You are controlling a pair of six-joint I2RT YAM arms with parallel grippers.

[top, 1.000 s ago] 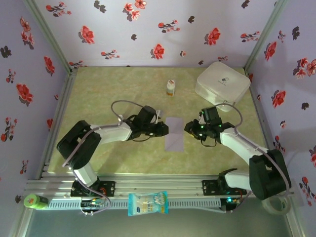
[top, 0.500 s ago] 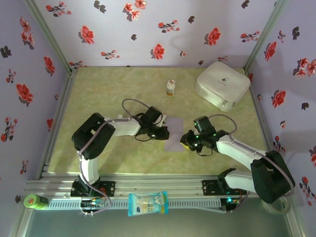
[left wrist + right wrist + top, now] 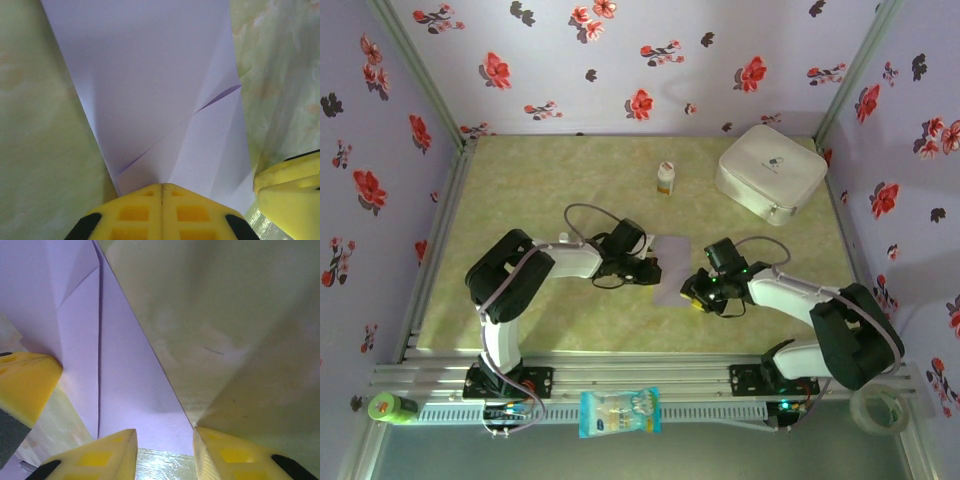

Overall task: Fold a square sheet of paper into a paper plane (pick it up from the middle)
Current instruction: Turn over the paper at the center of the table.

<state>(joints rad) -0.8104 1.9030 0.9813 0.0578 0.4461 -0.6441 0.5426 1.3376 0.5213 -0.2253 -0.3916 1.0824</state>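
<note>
Your paper [image 3: 672, 272] shows several folds (well under way); more of the plane's shaping is left. Left jaws, shut, press down on the paper; right jaws stand apart.

The left arm [image 3: 560, 262] and right arm [image 3: 785, 292] both stretch low toward the middle. The left gripper [image 3: 653, 270] points right, its yellow fingers [image 3: 135, 212] pressed tight together. The right gripper [image 3: 693, 291] points left toward it, jaws partly apart.
</note>
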